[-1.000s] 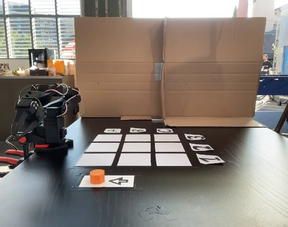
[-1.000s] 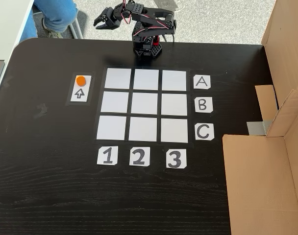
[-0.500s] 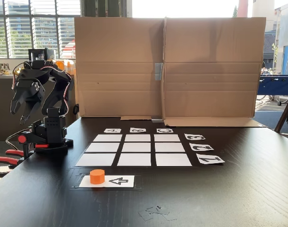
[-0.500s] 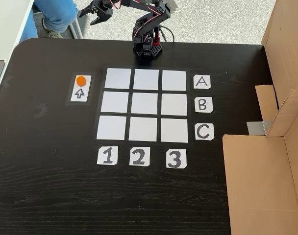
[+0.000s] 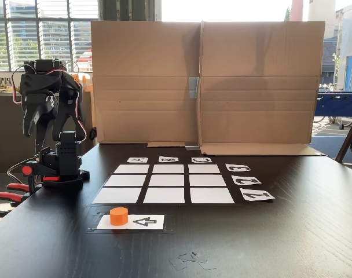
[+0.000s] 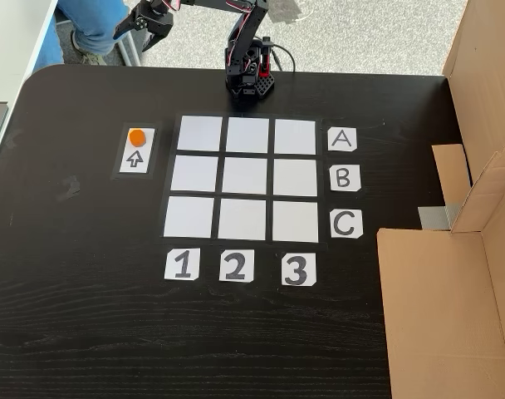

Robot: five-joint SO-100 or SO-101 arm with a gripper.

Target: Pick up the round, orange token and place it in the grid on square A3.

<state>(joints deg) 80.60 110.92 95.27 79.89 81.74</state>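
Black wood-grain table [image 6: 86, 332], corrugated cardboard wall [image 5: 202, 81] at back. Grid [image 6: 248, 178]: 3x3 flat white paper cells; A3 [image 6: 296, 135] bare. Arm raised, gripper [image 6: 141, 30] w/ fingers spread wide, holding nothing. Token [image 6: 136, 137], short orange cyl., axis vertical, flat top up, sits on arrow card [image 6: 136, 150] left of grid.

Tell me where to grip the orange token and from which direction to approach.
Grip the token across its curved side wall, descending from straight above. It stands upright on the arrow card, flat top up, with nothing crowding it. The gripper hangs apart, off beyond the table edge.
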